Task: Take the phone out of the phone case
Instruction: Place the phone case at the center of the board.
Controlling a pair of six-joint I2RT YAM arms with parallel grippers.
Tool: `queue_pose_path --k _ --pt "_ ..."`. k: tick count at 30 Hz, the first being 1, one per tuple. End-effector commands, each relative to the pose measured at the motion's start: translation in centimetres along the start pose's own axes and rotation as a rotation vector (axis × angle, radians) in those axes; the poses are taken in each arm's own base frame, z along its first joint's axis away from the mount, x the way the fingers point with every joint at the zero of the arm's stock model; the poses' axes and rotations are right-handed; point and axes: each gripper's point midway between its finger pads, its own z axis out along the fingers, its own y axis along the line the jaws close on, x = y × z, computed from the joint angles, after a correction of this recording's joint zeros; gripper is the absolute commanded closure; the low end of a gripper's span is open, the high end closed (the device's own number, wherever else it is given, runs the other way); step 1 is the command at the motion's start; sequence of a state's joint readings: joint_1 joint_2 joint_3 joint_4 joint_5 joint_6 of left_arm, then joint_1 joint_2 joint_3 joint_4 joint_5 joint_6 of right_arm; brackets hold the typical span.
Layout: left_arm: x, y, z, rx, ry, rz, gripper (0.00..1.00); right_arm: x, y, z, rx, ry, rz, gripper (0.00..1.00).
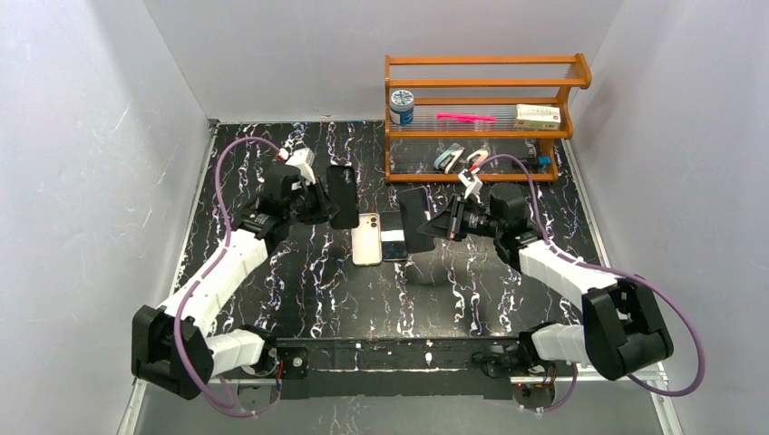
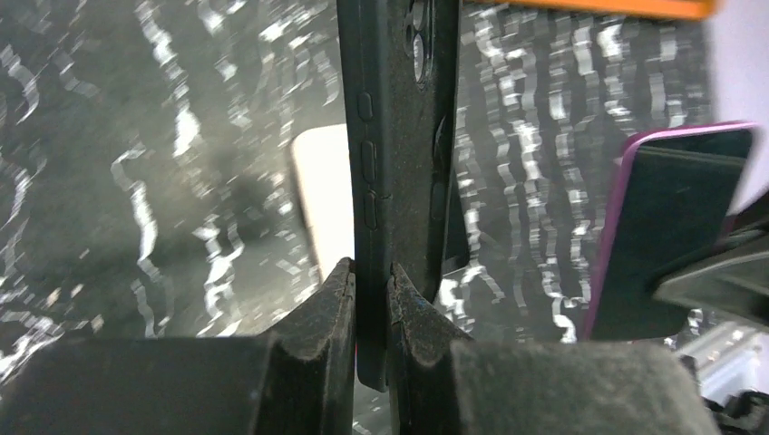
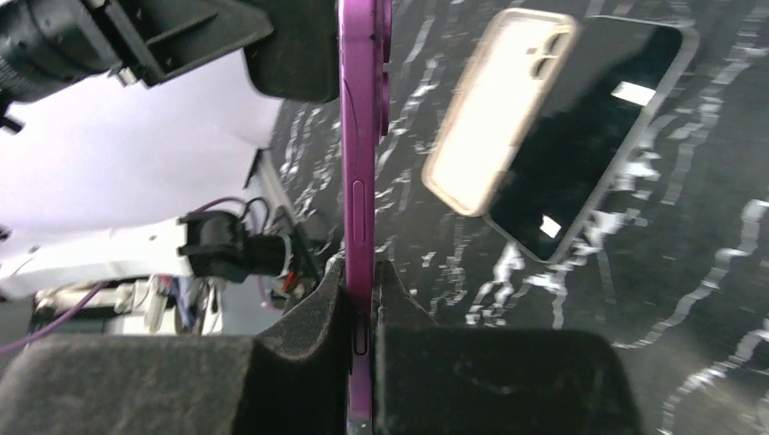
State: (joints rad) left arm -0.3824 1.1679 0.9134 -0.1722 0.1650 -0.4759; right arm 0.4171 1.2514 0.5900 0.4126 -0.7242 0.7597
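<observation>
The purple phone (image 3: 363,136) is held nearly flat up in the air, out of the case. The right gripper (image 3: 363,281) squeezes it tight between its two pads. Near it, not touching, the black phone case (image 2: 399,136) is up in the air too, and the left gripper (image 2: 372,281) is pinched shut on the case's side. Below and between them, a cream piece (image 1: 366,238) with camera holes and a dark phone (image 1: 394,237) lie flat, side by side. They rest on the black table (image 1: 299,290) with white streaks. Pale walls (image 1: 91,136) stand all around, and a wooden shelf (image 1: 481,83) sits at the back right
</observation>
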Motion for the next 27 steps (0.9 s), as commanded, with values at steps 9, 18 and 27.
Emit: queue_pose_path --k 9,18,27 --pt "9.3 9.7 1.1 -0.270 0.371 -0.090 1.00 -2.5 -9.1 0.7 0.272 -0.034 0.030 0.99" --pt "12.2 10.4 2.4 -0.236 0.497 -0.122 1.00 -1.6 -12.9 2.8 0.278 0.012 0.118 0.99" --pt "15.2 9.6 3.0 -0.148 0.613 -0.171 1.00 0.9 -14.6 4.3 0.224 0.101 0.229 0.99"
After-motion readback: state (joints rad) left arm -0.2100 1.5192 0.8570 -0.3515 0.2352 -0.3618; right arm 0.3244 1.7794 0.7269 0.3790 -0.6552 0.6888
